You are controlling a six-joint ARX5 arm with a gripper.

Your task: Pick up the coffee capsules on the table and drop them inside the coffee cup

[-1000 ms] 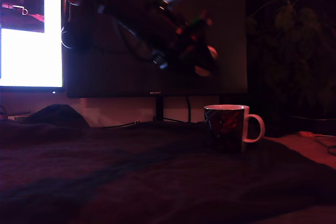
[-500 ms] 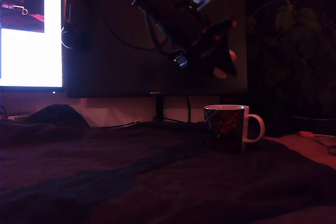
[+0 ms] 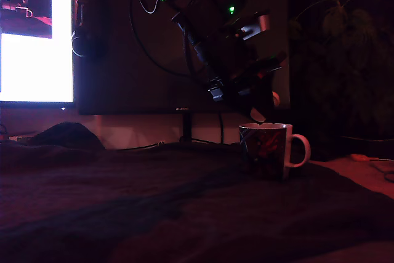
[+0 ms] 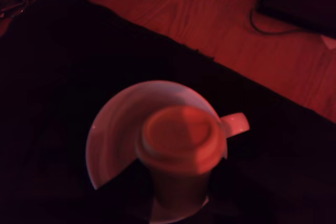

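From the exterior view I see the gripper (image 3: 263,104) hanging just above the coffee cup (image 3: 269,149), which stands on the table (image 3: 154,214) toward that view's right, its white handle pointing to the view's right. The room is dim and red, so the arm reads mostly as a dark shape against the dark monitor (image 3: 154,60) behind it; a green light glows on the arm. A pale rounded thing shows at the tip of the jaws right over the mug's rim, which I take to be a coffee capsule (image 3: 258,114), though it is small and faint there.

In the wrist view I look straight down into the mug (image 4: 126,129), and the capsule (image 4: 181,140) sits in front of the lens, its flat round face toward the camera, covering much of the mug's opening. The jaws themselves are lost in shadow there; I judge them clenched on the capsule, since it hangs in the air above the cup. The dark cloth covers the table, with bare wood (image 4: 220,30) beyond its edge. A lit screen (image 3: 36,35) glares at the exterior view's left.
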